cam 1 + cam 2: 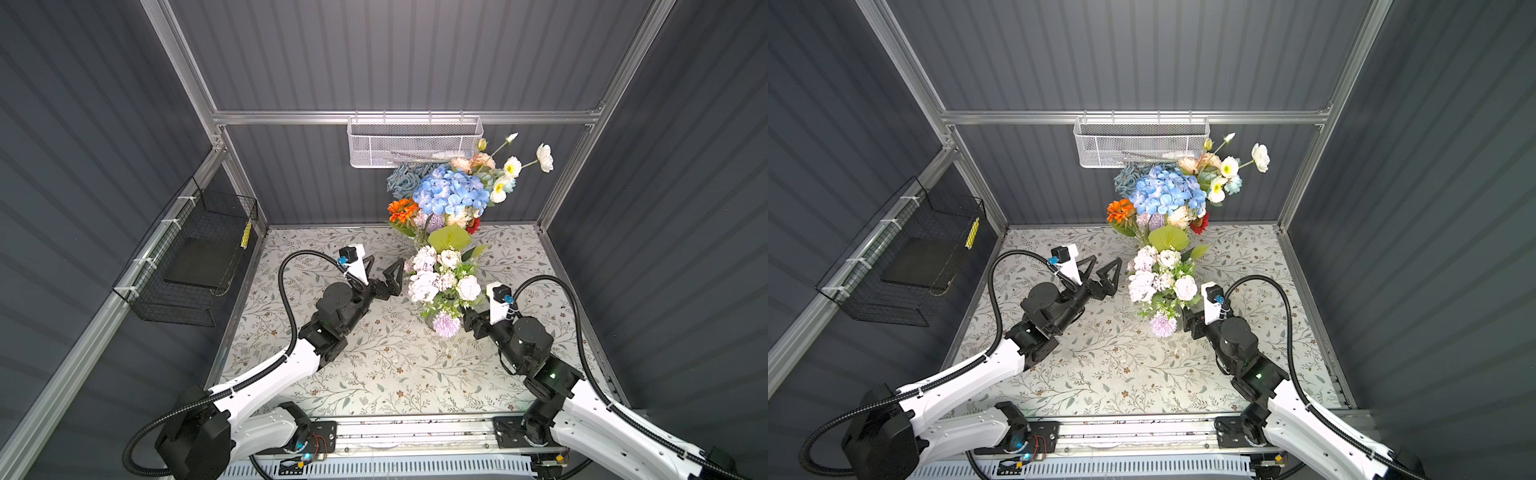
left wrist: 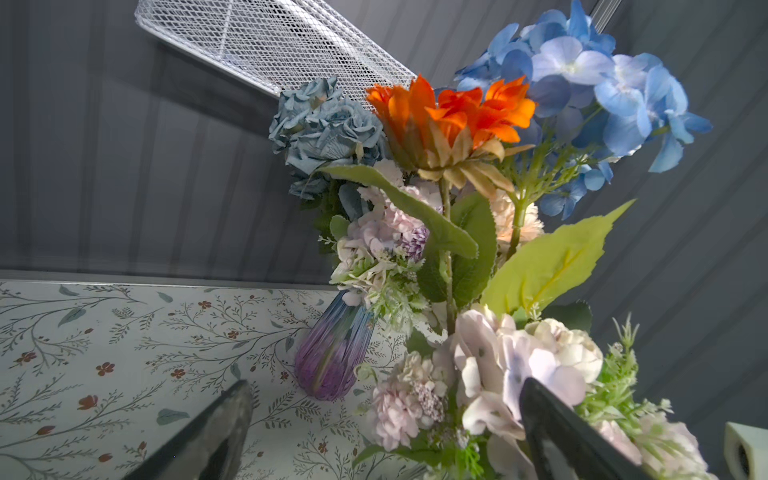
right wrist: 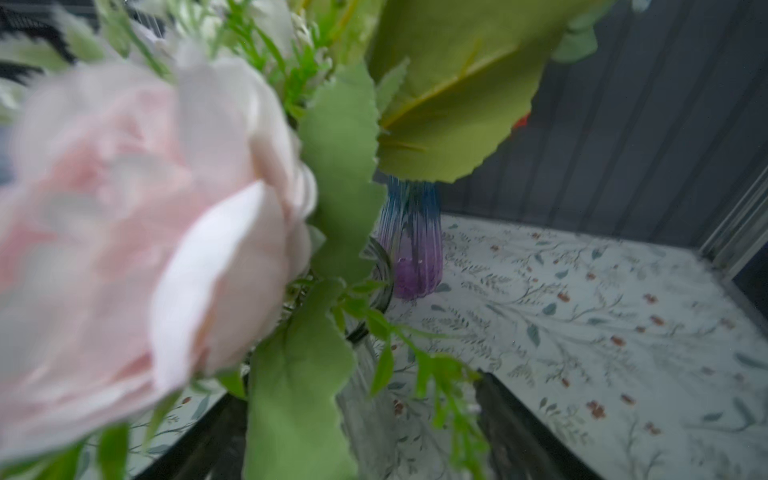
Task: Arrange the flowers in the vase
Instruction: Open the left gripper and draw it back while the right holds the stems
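The flowers stand upright in two bunches. The tall bunch (image 1: pixel 451 195) rises from a ribbed vase (image 2: pixel 332 353), blue at the neck and purple at the belly, at about 1 o'clock near the far edge of the tabletop (image 1: pixel 374 365). A blue hydrangea (image 1: pixel 1167 193) crowns it, with dusty blue roses (image 1: pixel 405 180) at its 10 o'clock, an orange head (image 1: pixel 402 209) at 8, a red head (image 1: pixel 473 225) at 5, and white-and-yellow blooms (image 1: pixel 512 167) on long stems at 2. The pale bunch (image 1: pixel 440 276) of cream, pink and lilac heads fills a clear glass vase (image 3: pixel 368 411) just at 6 o'clock of the ribbed one. A lilac ball head (image 1: pixel 447 324) droops at its own 6 o'clock.
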You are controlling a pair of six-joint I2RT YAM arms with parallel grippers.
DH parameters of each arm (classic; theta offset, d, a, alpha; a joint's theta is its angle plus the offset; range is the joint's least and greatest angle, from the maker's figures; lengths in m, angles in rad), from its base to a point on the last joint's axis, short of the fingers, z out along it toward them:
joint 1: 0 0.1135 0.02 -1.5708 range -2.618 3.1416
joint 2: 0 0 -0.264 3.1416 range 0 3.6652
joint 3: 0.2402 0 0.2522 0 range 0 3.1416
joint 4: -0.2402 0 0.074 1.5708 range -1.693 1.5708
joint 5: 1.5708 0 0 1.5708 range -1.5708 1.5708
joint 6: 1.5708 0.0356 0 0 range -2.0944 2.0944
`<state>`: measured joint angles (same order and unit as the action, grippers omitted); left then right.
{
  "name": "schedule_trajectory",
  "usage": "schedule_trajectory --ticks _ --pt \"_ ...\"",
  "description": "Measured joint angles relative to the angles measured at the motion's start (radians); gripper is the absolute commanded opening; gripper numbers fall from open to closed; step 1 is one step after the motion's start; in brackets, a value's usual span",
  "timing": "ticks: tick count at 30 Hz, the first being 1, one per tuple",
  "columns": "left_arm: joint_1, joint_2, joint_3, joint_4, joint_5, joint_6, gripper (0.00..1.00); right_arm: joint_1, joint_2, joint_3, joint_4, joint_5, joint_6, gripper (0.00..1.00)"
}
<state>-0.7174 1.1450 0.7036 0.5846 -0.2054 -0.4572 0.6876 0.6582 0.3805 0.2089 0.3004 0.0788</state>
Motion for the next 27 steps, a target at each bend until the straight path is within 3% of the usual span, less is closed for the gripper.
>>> schedule_trajectory --ticks 10,27 --pt "0.116 0.0 -0.021 -0.044 -0.024 -0.104 1.0 0.0 0.063 -0.067 -0.007 -0.121 0.008 0.99" --pt "0.117 -0.043 -0.049 -0.07 -0.035 -0.123 1.0 -0.02 0.553 -0.135 0.699 -0.155 -0.113 0.98"
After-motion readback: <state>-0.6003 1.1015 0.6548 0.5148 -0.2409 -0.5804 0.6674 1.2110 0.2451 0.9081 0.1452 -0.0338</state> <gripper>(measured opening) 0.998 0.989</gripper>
